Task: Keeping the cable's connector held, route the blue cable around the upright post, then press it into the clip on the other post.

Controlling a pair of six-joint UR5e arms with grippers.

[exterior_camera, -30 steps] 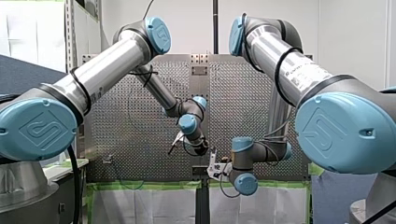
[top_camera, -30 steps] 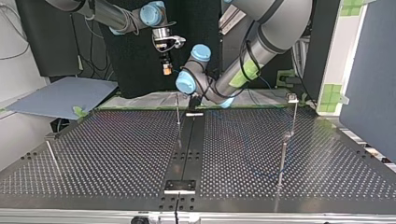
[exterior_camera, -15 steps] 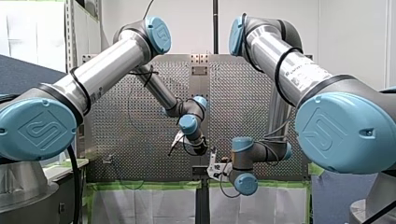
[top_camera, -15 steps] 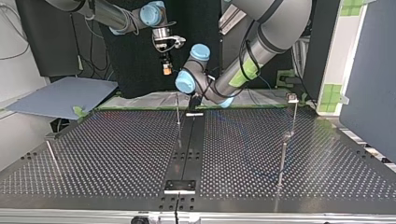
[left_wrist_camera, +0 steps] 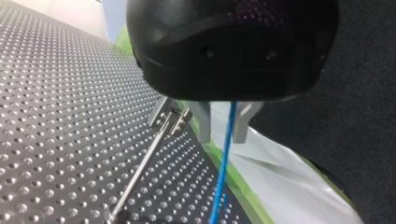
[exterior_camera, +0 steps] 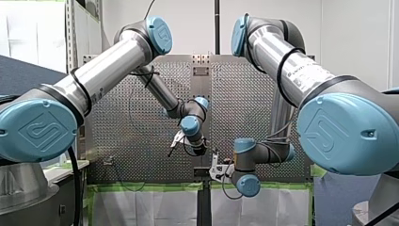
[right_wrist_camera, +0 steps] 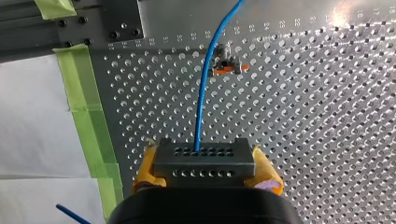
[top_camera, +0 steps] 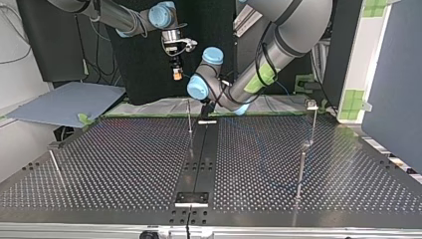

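Note:
The dark grey connector (right_wrist_camera: 204, 156) sits between the yellow pads of my right gripper (right_wrist_camera: 205, 173), which is shut on it. The blue cable (right_wrist_camera: 201, 107) leaves the connector and runs ahead past a small clip with an orange part (right_wrist_camera: 227, 65). In the left wrist view the blue cable (left_wrist_camera: 222, 177) hangs between the two metal fingers of my left gripper (left_wrist_camera: 223, 139), which stand apart, open around it. A thin upright post (left_wrist_camera: 140, 172) with a metal head stands beside those fingers. In the top view my left gripper (top_camera: 206, 107) is low at the table's far edge and my right gripper (top_camera: 176, 74) hangs higher.
Thin upright posts stand on the perforated table: one at the far middle (top_camera: 189, 117), two at the top view's right (top_camera: 313, 119) (top_camera: 301, 169), one at its left (top_camera: 55, 167). Green tape (right_wrist_camera: 88, 112) and white sheeting border the table's far edge.
My left arm's wrist has shifted very slightly upward in the front view. The right arm has kept still.

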